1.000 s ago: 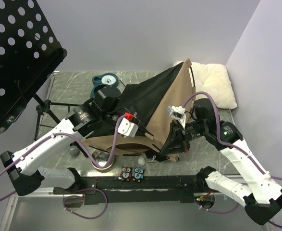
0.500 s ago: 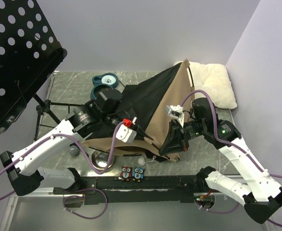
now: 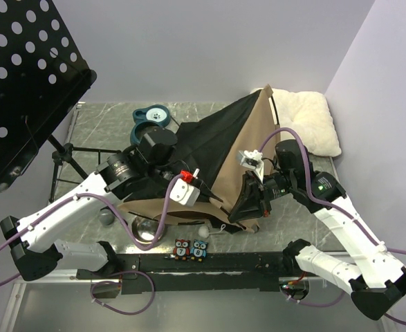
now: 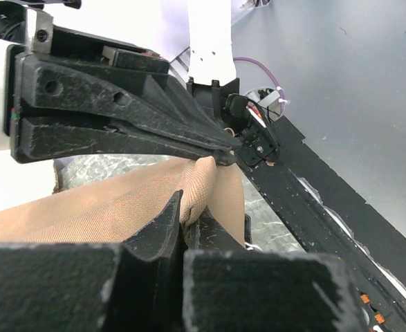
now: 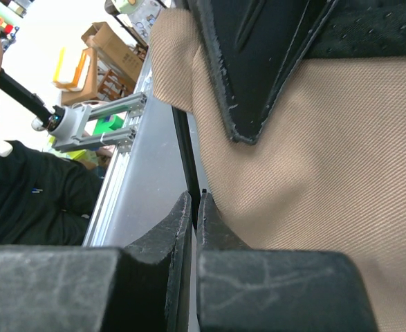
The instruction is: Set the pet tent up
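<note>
I see the grey marbled table carrying the tent, a white cushion at its far right corner, and a blue bowl stand at the back.

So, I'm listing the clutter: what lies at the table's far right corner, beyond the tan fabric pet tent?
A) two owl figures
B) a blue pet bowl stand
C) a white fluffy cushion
C: the white fluffy cushion lies there, just past the peak of the tan fabric pet tent.
</note>
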### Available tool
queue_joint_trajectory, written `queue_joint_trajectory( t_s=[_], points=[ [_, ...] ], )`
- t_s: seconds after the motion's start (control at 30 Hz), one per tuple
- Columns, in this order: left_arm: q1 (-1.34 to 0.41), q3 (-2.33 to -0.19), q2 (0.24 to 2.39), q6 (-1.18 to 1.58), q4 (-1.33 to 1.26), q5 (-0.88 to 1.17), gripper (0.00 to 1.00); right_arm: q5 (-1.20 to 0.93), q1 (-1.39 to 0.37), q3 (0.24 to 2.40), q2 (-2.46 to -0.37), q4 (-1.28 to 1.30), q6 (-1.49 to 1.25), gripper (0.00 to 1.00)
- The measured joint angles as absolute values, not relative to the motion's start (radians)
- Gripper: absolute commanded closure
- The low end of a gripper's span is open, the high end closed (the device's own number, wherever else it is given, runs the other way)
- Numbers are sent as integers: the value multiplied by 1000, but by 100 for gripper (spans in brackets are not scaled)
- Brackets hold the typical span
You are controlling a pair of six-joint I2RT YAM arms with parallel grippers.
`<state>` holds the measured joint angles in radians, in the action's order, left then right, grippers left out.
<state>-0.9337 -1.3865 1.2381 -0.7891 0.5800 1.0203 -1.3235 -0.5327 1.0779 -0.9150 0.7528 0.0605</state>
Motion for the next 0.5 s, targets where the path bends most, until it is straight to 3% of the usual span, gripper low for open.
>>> queue_joint_trajectory(
  t_s=[0.5],
  points=[
    [-1000,-1412,1268,-858,633,917,99,-1321,-533,1109,-926,756,60,100]
  ],
)
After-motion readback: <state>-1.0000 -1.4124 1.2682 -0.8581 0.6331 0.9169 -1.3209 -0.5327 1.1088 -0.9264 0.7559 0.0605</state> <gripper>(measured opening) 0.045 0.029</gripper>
